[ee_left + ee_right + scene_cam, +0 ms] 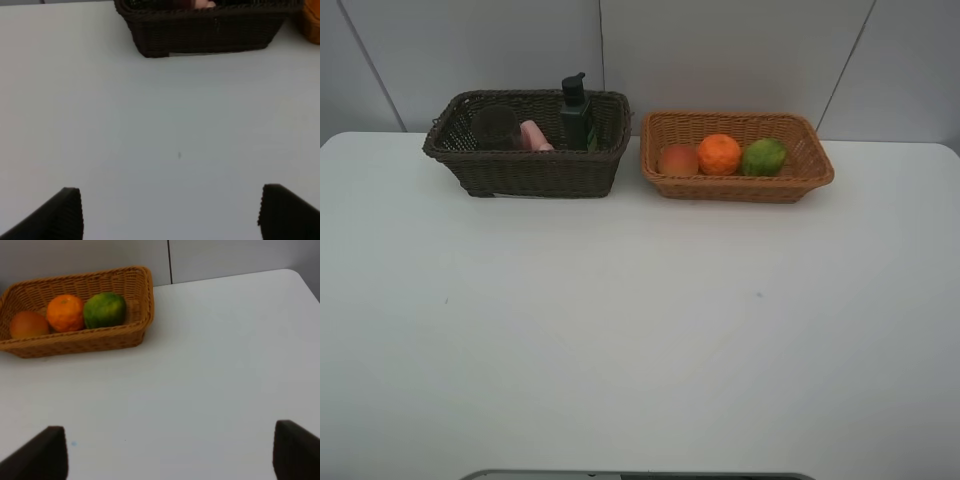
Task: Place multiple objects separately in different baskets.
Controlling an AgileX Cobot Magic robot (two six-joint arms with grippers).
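Note:
At the back left of the exterior view, the dark brown basket [535,172] holds a dark green pump bottle [577,110], a pink tube [534,136] and a mauve cup [496,128]. Beside it on the right, the tan basket [740,187] holds a red-orange fruit [678,160], an orange [719,154] and a lime [763,157]. Neither arm shows in that view. My left gripper [172,215] is open over bare table, well short of the dark basket [200,35]. My right gripper [170,455] is open too, far from the tan basket [142,300] with its orange [65,313] and lime [104,310].
A white table [640,330] spreads in front of the baskets, with a pale wall close behind them. Its right edge and rounded corner [300,277] show in the right wrist view. A grey bar [640,475] lies at the near edge.

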